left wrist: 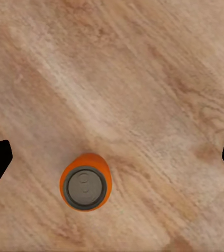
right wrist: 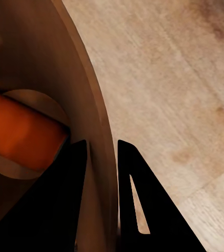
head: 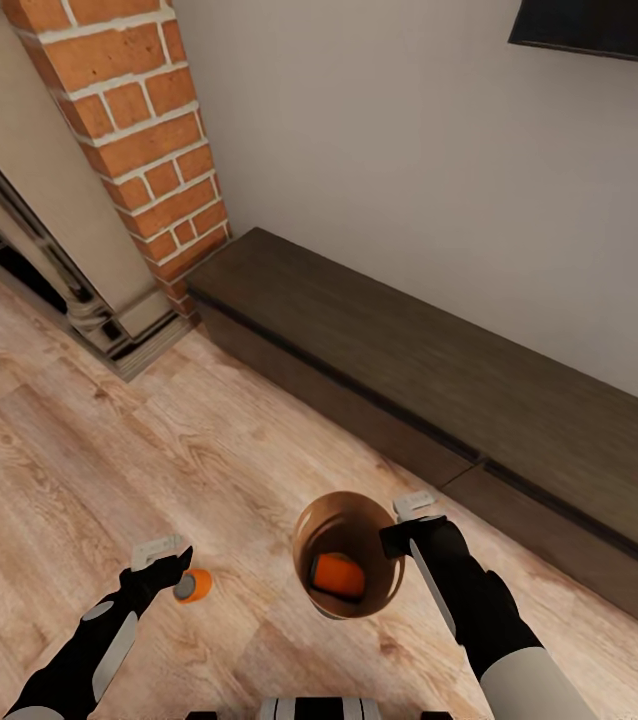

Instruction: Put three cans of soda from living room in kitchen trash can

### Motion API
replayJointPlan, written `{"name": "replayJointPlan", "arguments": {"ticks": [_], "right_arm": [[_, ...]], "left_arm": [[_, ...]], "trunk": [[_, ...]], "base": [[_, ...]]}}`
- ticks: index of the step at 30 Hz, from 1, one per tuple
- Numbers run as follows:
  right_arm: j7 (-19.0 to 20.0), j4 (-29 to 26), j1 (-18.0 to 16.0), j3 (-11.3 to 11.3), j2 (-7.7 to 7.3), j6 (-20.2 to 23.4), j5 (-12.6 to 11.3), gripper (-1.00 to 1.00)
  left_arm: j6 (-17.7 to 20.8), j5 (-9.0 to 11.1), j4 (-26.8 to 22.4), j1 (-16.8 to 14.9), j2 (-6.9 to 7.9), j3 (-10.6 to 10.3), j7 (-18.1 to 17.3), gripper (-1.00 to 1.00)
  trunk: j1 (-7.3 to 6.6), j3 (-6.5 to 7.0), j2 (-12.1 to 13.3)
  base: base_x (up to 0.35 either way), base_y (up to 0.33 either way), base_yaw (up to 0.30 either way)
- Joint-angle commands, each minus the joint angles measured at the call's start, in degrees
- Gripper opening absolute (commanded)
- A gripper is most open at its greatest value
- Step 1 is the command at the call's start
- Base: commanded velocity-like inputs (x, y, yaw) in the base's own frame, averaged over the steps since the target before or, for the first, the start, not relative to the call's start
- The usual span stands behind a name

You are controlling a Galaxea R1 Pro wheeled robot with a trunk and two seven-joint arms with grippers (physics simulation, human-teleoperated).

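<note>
Left fingers open above upright can on floor: center, lower, close mid-body; right fingers pinch bin rim, 1 can inside.

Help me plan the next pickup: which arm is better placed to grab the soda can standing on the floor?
The left. Its open pincer hangs right above the upright soda can, which sits between the fingertips in the left wrist view. The right pincer is busy, clamped on the trash can rim, with another can inside.
</note>
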Motion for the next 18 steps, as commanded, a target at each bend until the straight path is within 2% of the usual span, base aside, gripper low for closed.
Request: {"name": "replayJointPlan", "arguments": {"ticks": [1, 18], "right_arm": [[0.0, 0.0, 0.0, 0.0, 0.01, 0.0, -1.0, -1.00], [0.0, 0.0, 0.0, 0.0, 0.01, 0.0, -1.0, -1.00]], "left_arm": [[0.0, 0.0, 0.0, 0.0, 0.00, 0.0, 0.0, 1.00], [0.0, 0.0, 0.0, 0.0, 0.26, 0.0, 0.0, 1.00]], "trunk": [[0.00, -0.09, 0.0], [0.00, -1.67, 0.0]], "base": [[0.000, 0.000, 0.000], [0.000, 0.000, 0.000]]}}
